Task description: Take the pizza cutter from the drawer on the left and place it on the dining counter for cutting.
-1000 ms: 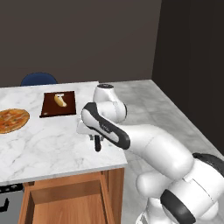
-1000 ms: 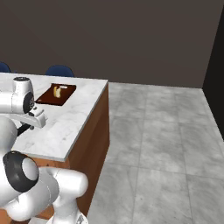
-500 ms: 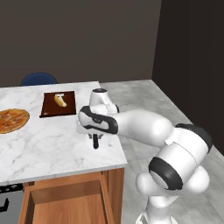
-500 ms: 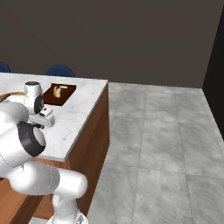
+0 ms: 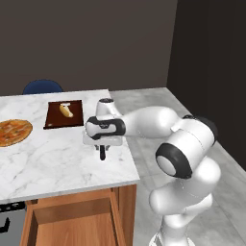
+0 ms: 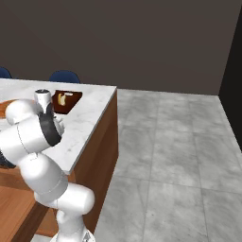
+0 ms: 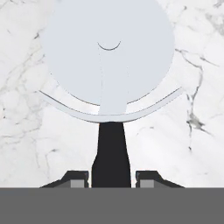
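With your arm swung further out over the white grey-veined marble dining counter (image 5: pixel 57 158) since a second ago, the two-finger gripper (image 7: pixel 111 179) stays clamped on the black-handled, round-bladed pizza cutter (image 7: pixel 109 78), poised above the slab beyond the open reddish-brown wooden drawer (image 5: pixel 72 223)—only lowering and release remain.

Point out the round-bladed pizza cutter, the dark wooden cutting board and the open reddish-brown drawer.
Round-bladed pizza cutter (image 7: pixel 107 52): hand view, blade centre.
Dark wooden cutting board (image 5: pixel 54 120): left base view, bare corner.
Open reddish-brown drawer (image 5: pixel 74 230): left base view, inner floor.
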